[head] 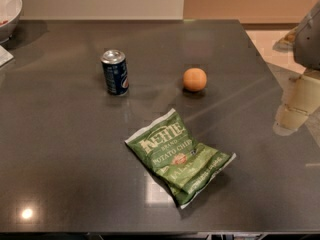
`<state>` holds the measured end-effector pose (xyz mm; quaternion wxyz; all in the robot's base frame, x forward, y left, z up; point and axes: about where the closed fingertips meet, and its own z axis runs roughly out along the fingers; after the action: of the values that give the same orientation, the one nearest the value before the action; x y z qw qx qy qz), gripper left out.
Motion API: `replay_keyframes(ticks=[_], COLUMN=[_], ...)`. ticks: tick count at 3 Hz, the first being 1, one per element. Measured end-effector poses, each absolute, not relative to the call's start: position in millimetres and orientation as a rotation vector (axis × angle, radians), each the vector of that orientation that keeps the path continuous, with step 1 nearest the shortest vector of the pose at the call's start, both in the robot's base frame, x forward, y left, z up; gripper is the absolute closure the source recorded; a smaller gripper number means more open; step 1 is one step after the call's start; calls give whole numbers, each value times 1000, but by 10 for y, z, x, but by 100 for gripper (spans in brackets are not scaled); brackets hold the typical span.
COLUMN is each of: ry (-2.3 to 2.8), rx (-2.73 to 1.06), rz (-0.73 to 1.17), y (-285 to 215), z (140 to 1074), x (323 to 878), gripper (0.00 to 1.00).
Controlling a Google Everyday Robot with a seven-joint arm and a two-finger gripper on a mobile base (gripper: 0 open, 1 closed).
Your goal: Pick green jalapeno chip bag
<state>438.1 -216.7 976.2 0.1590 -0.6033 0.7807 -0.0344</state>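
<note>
My pincer (294, 106) hangs at the far right, beside the dark surface (60, 149) (open or closed, I cannot tell). The green jalapeno chip bag (180, 156) lies flat toward the front, well apart from it, nearer than the soda can (115, 72) and orange (194, 79).

The green jalapeno chip bag (179, 156) is crinkled, glossy film. The soda can (115, 72) is shiny metal. The dark table (60, 149) is smooth and reflective. At the right edge, the tool (295, 106) looks like pale matt plastic.
</note>
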Motion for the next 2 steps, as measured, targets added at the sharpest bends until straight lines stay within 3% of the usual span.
replay_keyframes(ticks=[2], ry=[2225], rx=[-1798], rz=[-80], y=[-1950], z=[9650], x=[4365], gripper=[0])
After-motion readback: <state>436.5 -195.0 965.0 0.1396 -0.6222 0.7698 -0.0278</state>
